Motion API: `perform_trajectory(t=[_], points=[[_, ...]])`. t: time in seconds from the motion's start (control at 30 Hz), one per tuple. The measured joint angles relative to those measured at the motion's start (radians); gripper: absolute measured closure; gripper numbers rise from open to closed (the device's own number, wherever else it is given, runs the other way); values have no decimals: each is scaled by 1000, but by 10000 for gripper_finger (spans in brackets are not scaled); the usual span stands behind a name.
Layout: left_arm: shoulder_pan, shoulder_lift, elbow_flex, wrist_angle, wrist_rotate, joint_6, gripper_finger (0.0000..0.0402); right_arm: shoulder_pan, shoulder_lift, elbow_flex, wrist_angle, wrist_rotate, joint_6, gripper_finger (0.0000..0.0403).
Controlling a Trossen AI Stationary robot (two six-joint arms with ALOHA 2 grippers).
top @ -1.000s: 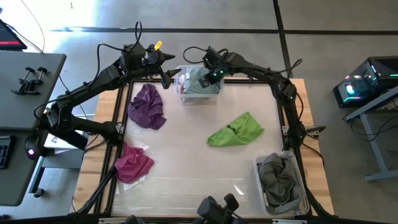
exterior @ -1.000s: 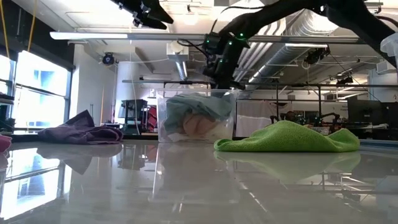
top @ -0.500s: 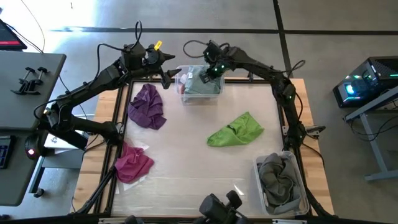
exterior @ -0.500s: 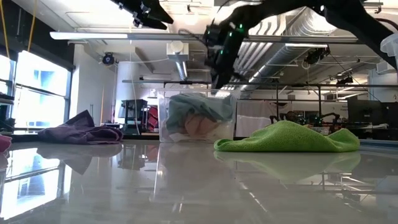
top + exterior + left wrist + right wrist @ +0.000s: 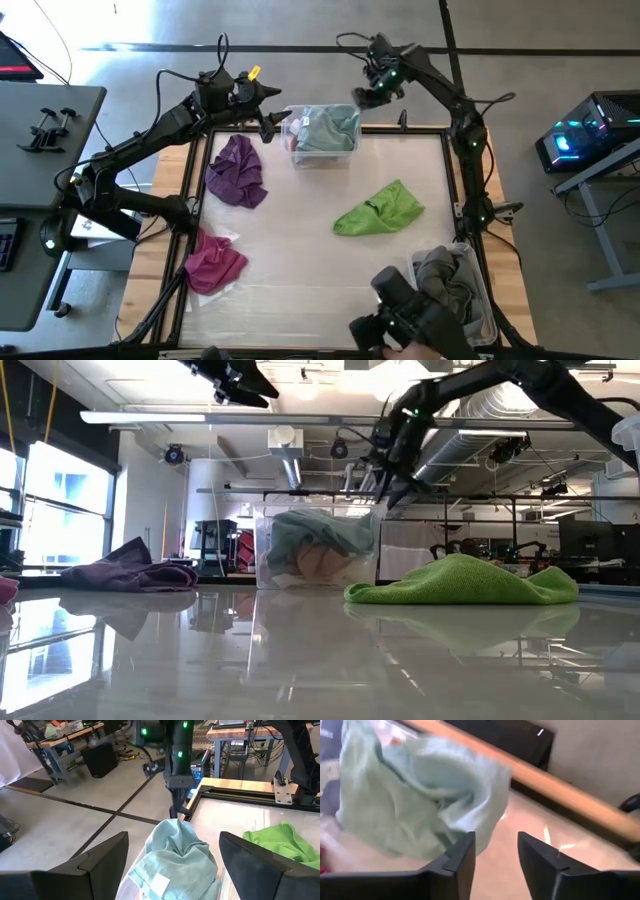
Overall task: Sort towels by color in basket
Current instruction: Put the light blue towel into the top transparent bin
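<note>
At the top centre of the high view, the pale teal towel (image 5: 326, 128) lies heaped in the clear basket (image 5: 322, 156). The right gripper (image 5: 367, 92), released and empty, hangs just upper right of it. The left gripper (image 5: 268, 100) waits spread at the basket's left. The green towel (image 5: 379, 209), long axis slanting, lies mid-table, nearer the right arm.
</note>
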Motion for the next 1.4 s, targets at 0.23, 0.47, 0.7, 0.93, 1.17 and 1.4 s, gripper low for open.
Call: perform_trajectory(t=[0.23,0.47,0.7,0.93,1.17,1.4], points=[[0,0,0,0,0,-1,104,32,1,-103,102,-61,10,251],[0,0,0,1,0,-1,104,60,1,-112,123,-31,30,299],[0,0,0,1,0,-1,104,65,1,-68,104,14,52,361],[0,0,0,1,-1,-1,104,74,1,-13,103,14,16,399],[0,0,0,1,-1,0,104,145,0,-11,151,-38,-106,400],[0,0,0,2,-1,1,104,273,-1,-50,313,-62,-255,401]])
